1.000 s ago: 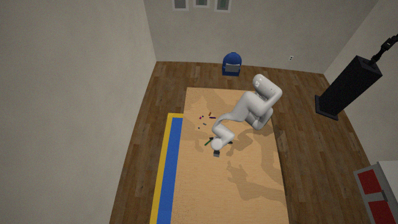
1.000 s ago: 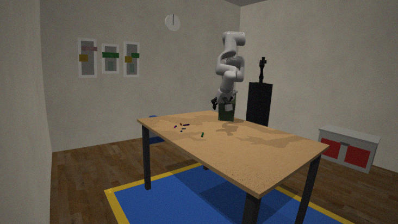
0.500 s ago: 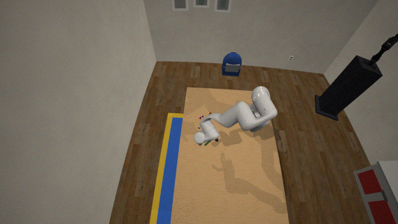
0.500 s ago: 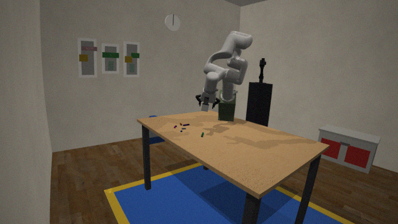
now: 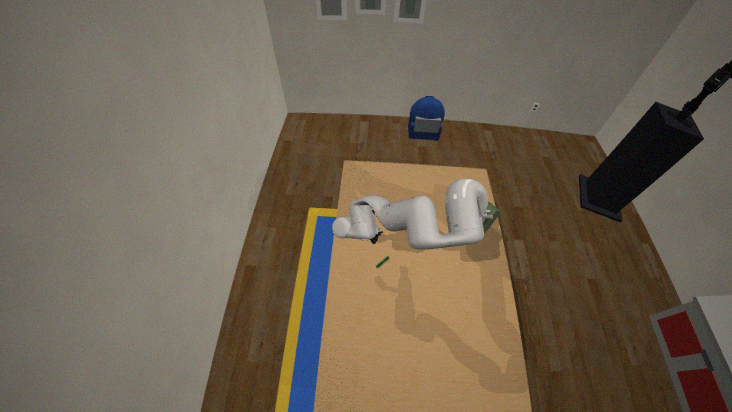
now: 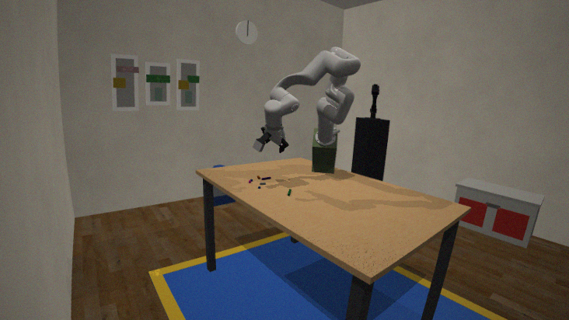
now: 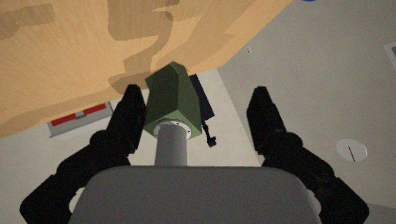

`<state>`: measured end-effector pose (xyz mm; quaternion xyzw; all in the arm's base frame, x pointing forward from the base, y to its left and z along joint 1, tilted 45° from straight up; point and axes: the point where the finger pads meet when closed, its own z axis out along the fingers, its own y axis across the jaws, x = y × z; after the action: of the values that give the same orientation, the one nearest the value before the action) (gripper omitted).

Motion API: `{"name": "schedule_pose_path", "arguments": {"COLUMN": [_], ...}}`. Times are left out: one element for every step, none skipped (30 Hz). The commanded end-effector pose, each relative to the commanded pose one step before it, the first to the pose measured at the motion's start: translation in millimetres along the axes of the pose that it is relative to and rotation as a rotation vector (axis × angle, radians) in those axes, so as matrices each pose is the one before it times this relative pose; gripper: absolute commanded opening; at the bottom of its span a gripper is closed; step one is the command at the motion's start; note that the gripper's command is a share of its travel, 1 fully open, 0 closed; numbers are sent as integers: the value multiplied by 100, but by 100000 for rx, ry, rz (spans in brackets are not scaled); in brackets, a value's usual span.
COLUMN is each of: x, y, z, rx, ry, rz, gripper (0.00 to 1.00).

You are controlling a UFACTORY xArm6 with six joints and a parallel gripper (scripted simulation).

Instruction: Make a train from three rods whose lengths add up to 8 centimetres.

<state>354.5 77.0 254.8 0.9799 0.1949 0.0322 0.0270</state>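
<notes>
My gripper (image 5: pixel 376 236) (image 6: pixel 271 147) (image 7: pixel 197 98) gapes empty; descending carelessly, I could knock the grey rod (image 6: pixel 262 183) into the blue (image 6: pixel 259 187).

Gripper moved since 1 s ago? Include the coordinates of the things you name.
Yes. In the exterior view the gripper (image 6: pixel 272 146) (image 7: pixel 197 98) went left, away from the green pedestal (image 6: pixel 323 159) (image 7: pixel 167 95) it was in front of; it now hangs above the table's left part.
</notes>
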Motion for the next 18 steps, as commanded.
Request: {"name": "schedule_pose_path", "arguments": {"x": [931, 245, 0, 0, 681, 139, 159, 215, 270, 101, 203, 94, 92, 96, 97, 96, 96, 98], "y": [3539, 856, 0, 0, 2433, 386, 159, 213, 261, 94, -704, -328, -312, -314, -298, -277, -258, -240], "z": [332, 94, 0, 0, 284, 43, 203, 261, 307, 107, 843, 425, 422, 443, 442, 433, 425, 417], "rx": [2369, 528, 0, 0, 1499, 243, 1127, 1470, 1755, 626, 4641, 2306, 2281, 2390, 2376, 2323, 2274, 2229], "ry": [-3124, -596, 0, 0, -1615, -252, -327, -426, -507, -181, -838, -449, -465, -509, -528, -536, -543, -550], "rz": [16268, 3949, 0, 0, 11001, 1753, 2408, 3164, 3813, 1369, 5365, 2785, 2836, 3063, 3140, 3166, 3194, 3226], "gripper": [100, 100, 100, 100, 100, 100, 100, 100, 100, 100, 100, 100, 100, 100, 100, 100, 100, 100]}}
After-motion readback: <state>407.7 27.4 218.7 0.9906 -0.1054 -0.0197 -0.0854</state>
